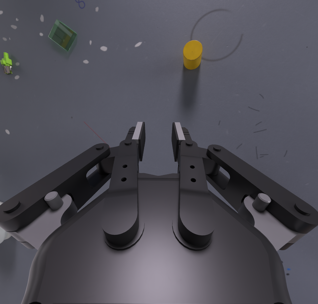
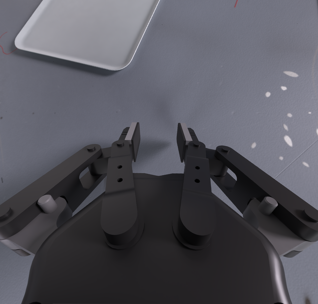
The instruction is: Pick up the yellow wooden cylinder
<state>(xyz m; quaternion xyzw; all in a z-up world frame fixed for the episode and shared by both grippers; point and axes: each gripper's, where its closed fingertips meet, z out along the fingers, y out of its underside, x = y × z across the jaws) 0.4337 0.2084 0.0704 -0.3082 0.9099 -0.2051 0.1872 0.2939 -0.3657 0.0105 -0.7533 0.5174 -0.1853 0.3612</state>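
Note:
The yellow wooden cylinder [image 1: 192,54] stands upright on the grey table in the left wrist view, ahead and a little right of my left gripper [image 1: 158,125]. That gripper is open and empty, well short of the cylinder and above the table. My right gripper [image 2: 158,125] is open and empty over bare grey table in the right wrist view. The cylinder does not show in the right wrist view.
A clear green cube [image 1: 62,35] lies at the upper left and a small bright green part [image 1: 6,63] at the left edge. A white tray [image 2: 89,25] lies at the upper left of the right wrist view. Pale flecks and pen marks dot the table.

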